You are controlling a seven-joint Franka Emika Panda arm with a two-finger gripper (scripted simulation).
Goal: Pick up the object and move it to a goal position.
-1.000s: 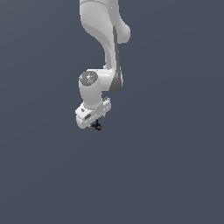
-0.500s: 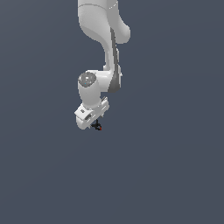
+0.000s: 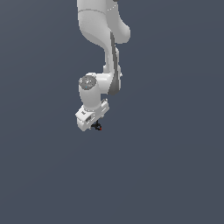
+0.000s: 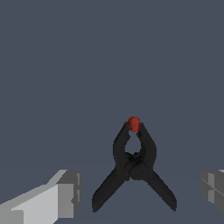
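The white arm is reaching down over the plain grey surface [image 3: 175,175], and the gripper [image 3: 96,127] is hanging just above the object [image 4: 133,168]. It is a small black clamp-like cross with a red tip, lying between the two fingers [image 4: 61,192]. The jaws are standing spread, well clear of it on both sides.

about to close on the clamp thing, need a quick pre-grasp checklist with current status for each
1. Object in sight: ok, the black clamp with the red tip is fully in the wrist view.
2. Clamp between the fingers: ok, one on each side.
3. Gripper open: ok, neither finger touches the clamp.
4. Clamp centred: cannot tell exactly.
5. Height over clamp: cannot tell; in the exterior view they overlap.
6. Goal position visible: not ok, no marker.
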